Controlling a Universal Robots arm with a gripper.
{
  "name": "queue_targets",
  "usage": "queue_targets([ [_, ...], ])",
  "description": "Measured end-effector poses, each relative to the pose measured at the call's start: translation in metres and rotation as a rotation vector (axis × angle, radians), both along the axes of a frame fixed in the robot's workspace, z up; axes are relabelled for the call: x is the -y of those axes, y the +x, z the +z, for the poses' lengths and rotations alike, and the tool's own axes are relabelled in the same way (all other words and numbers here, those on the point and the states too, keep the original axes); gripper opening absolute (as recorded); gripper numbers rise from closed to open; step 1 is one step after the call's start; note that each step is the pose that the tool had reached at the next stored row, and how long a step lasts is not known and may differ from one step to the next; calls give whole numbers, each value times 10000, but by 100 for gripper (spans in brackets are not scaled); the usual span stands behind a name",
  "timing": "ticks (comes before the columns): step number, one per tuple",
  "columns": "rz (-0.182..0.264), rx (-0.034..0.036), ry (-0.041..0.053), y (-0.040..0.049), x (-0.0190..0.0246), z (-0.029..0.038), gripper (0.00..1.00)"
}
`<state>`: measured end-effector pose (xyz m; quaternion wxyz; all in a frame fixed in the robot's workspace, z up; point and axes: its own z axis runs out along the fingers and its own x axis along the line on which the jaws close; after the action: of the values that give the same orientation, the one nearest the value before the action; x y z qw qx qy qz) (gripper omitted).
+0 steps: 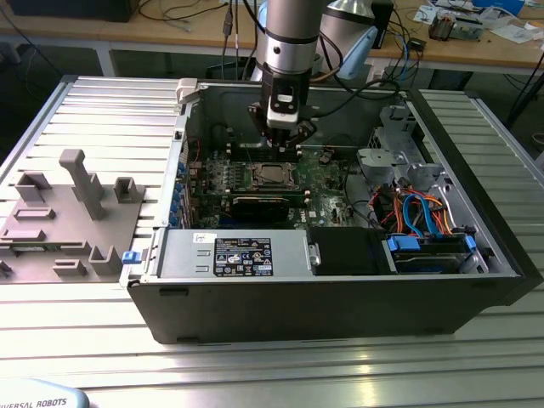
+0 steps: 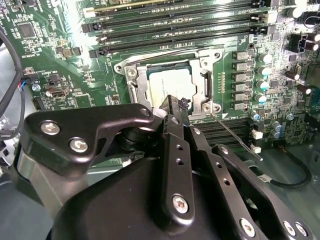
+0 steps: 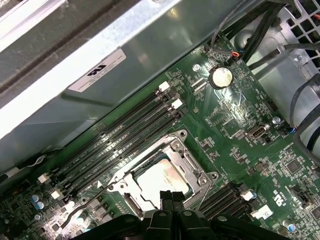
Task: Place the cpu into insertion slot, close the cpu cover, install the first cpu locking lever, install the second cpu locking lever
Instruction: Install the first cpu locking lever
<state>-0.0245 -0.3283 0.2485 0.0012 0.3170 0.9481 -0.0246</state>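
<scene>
The cpu [image 2: 170, 85] [image 3: 162, 181] lies flat in the insertion slot [image 1: 271, 175] of the green board, its silver-grey top showing. The cpu cover [image 2: 141, 82] [image 3: 186, 156] lies down around it as a shiny metal frame. A thin wire lever [image 2: 235, 136] runs out from one socket corner, and another lever [image 3: 80, 210] with a curved end lies along the opposite side. My gripper [image 1: 283, 141] [image 3: 168, 196] hangs just above the socket's edge, shut with nothing between its black fingers [image 2: 176, 107].
Long dark memory slots [image 3: 115, 135] flank the socket on both sides. The computer case wall [image 3: 100, 60] rises close behind them. A black card [image 1: 270, 205], a drive cage [image 1: 391, 149] and coloured cables [image 1: 421, 208] crowd the case. A grey fixture tray [image 1: 68, 221] sits at the exterior view's left.
</scene>
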Motion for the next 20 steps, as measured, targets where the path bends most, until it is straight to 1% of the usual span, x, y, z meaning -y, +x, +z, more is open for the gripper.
queue_targets([
  [6,296,0,1,0,0,0,11],
  [20,646,1,1,0,0,0,11],
])
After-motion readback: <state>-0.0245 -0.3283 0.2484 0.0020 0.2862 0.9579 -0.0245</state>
